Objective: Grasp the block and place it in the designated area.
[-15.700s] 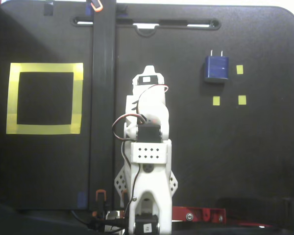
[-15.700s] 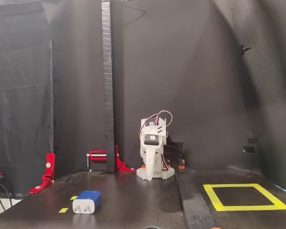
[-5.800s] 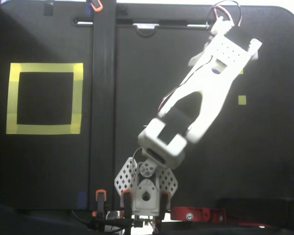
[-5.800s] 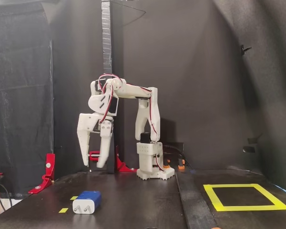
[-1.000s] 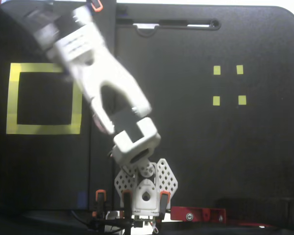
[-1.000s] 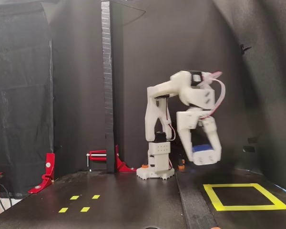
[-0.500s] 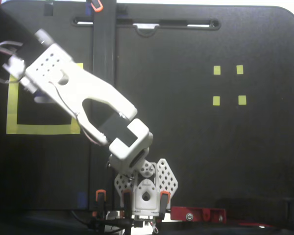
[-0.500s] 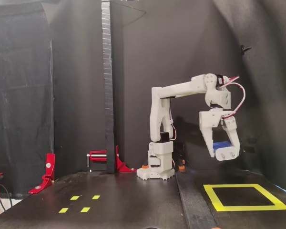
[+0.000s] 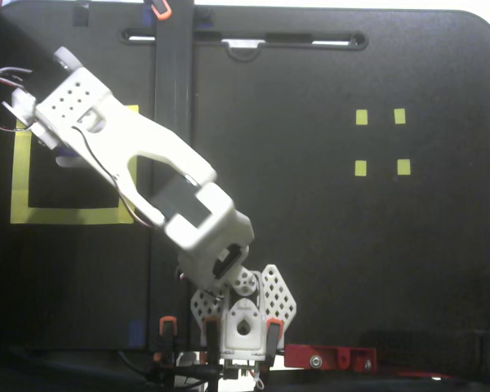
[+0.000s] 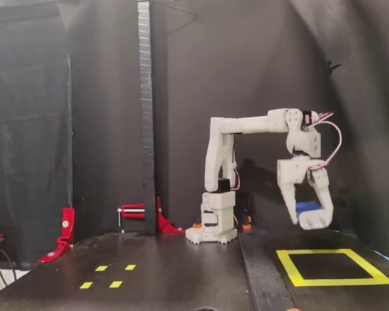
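In a fixed view from the side, my gripper (image 10: 305, 220) hangs fingers-down, shut on the dark blue block (image 10: 308, 208), which sits between the white fingers. It is held in the air above the far part of the designated area (image 10: 330, 282), a large yellow tape square with a black inside. In a fixed view from above, the arm reaches to the upper left and the wrist covers the top of the yellow square (image 9: 65, 216). The gripper (image 9: 53, 143) and block are mostly hidden under the wrist there.
Four tiny yellow tape squares (image 9: 361, 117) lie on the right in the view from above, and at the front left (image 10: 101, 267) in the side view. A black upright post (image 10: 146, 116) stands behind the arm's base (image 10: 212, 230). Red clamps (image 10: 66, 227) sit at the table edge.
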{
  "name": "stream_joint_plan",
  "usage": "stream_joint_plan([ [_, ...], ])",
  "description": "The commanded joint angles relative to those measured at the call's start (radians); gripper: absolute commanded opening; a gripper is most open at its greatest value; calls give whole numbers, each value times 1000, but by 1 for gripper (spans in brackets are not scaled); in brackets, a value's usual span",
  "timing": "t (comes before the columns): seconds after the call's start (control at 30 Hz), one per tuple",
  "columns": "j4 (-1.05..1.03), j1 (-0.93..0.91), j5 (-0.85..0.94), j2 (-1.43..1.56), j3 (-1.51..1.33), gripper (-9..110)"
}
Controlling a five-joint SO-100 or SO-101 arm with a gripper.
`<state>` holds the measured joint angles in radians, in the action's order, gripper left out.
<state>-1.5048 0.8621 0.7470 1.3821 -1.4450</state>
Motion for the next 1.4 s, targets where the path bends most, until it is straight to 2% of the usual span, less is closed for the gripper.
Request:
stream_joint_plan([
  [0.0,41,-3,-3,-32,43,15],
  [0.47,135,12,-20,-224,43,15],
  [0.93,121,29,-17,-255,43,16],
  [1.23,91,26,-5,-232,43,32],
  [1.33,89,23,-2,-225,43,34],
  [1.37,87,23,-2,-225,43,39],
])
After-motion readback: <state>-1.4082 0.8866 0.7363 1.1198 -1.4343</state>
